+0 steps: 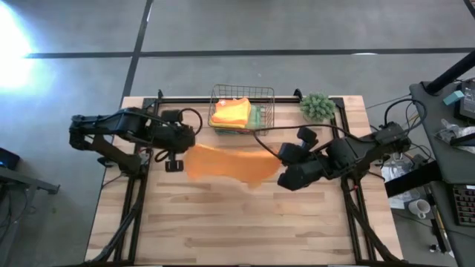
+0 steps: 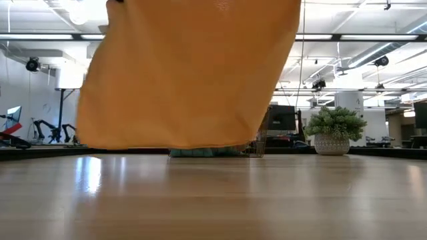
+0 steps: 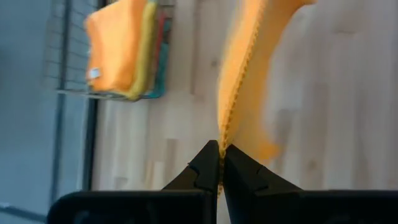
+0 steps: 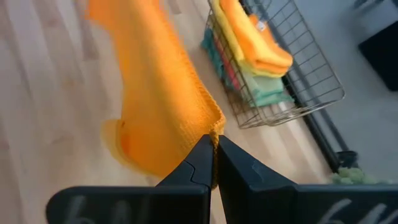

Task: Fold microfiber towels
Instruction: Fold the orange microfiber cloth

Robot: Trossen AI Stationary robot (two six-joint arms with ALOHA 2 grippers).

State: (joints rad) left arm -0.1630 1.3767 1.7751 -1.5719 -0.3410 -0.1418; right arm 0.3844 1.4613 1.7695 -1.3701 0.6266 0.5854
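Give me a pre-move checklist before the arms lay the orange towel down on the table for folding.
1. Left gripper shut on a corner of the orange microfiber towel: ok.
2. Right gripper shut on another corner of the same towel: ok.
3. Towel hangs spread between both grippers, lifted off the light wooden table: ok, lower edge clear in the low view.
4. Table in front of the towel free for laying it down: ok.
5. Wire basket with the remaining stacked towels stands behind, apart from the hanging towel: ok.
6. Towel free of twists or creases: cannot tell.
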